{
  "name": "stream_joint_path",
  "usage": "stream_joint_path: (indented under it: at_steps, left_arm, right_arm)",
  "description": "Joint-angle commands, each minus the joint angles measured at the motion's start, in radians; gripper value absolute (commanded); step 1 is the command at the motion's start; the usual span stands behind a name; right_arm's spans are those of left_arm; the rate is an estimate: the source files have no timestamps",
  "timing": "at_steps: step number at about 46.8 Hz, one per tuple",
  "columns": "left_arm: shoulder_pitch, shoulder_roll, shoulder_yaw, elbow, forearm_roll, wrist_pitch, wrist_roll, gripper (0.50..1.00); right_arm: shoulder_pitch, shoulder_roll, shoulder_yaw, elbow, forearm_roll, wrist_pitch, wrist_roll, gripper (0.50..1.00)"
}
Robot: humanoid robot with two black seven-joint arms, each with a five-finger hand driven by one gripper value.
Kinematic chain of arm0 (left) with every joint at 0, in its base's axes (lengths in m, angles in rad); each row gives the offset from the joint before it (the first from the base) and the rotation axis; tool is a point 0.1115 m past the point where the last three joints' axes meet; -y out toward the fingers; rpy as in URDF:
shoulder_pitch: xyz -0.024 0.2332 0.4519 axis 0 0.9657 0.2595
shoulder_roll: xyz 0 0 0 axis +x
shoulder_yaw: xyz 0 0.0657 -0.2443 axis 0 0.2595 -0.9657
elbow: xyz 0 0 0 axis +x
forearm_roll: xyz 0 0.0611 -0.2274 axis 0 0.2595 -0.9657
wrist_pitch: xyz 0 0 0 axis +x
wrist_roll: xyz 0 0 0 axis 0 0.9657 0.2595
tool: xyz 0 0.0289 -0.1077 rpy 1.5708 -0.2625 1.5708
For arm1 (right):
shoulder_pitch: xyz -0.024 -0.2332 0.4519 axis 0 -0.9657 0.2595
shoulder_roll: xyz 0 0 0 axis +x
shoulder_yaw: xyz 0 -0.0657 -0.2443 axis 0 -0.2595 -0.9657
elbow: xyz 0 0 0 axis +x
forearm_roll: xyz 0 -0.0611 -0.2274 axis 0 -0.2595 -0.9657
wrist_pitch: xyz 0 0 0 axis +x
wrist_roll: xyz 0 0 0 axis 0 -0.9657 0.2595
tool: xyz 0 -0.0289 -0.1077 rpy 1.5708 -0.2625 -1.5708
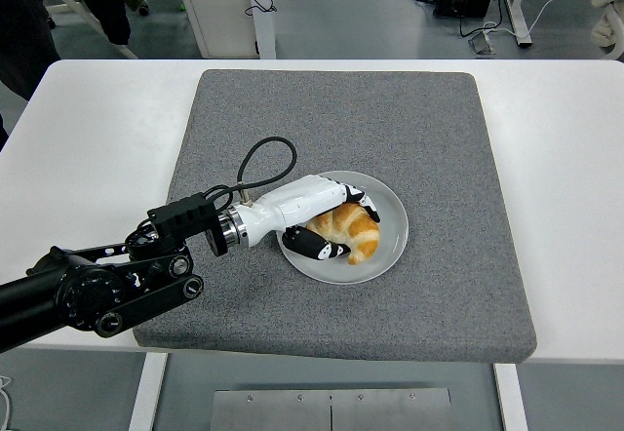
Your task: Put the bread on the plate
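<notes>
Bread: a golden-brown, curved croissant (351, 230) lies on the plate, at about its middle, inside the curl of the left robot hand.
Plate: a round, white, shallow plate (390, 218) lies under the croissant and under the fingertips; its bare right part reaches beyond the robot hand, away from the arm.
Left robot hand: the white-shelled left robot hand (331, 222) with black fingertips is closed narrowly around the croissant; it reaches over the plate's left rim.
Fingers: the upper fingers (363, 201) wrap over the far side of the croissant, and a black-tipped lower digit (314, 246) lies along its near side, so the bread sits between them.
Arm: the black jointed left arm (107, 285) comes in from the left edge, behind the wrist, low over the mat's near-left corner.
Cable: a black looped cable (265, 163) rises from the wrist, just above and behind the robot hand.
Mat: a grey, square felt mat (439, 138) lies under the plate and spreads out on all sides of the robot hand.
Surface: a white surface (565, 158) carries the mat and shows bare beyond it to both sides.
Right robot hand: out of view.
</notes>
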Motion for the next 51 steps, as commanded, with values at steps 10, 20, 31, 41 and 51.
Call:
stream_joint_path:
  at_steps: [10,20,31,41,51]
  left_arm:
    - [0.001,-0.001,0.028,0.004,-0.003,0.001,0.000,0.654]
    - [0.001,-0.002,0.028,0.004,-0.003,0.001,0.000,0.696]
    - [-0.003,-0.002,0.025,0.004,-0.065,0.001,0.002,0.905]
    - [-0.011,-0.001,0.025,0.001,-0.134,-0.008,0.006,0.961]
    - [-0.014,0.013,0.013,-0.011,-0.182,-0.009,0.003,0.966]
  right_arm:
    - [0.000,0.000,0.000,0.000,0.000,0.000,0.000,1.000]
    - [0.000,0.000,0.000,0.000,0.000,0.000,0.000,1.000]
    - [0.000,0.000,0.000,0.000,0.000,0.000,0.000,1.000]
    - [0.000,0.000,0.000,0.000,0.000,0.000,0.000,1.000]
    - [0.000,0.000,0.000,0.000,0.000,0.000,0.000,1.000]
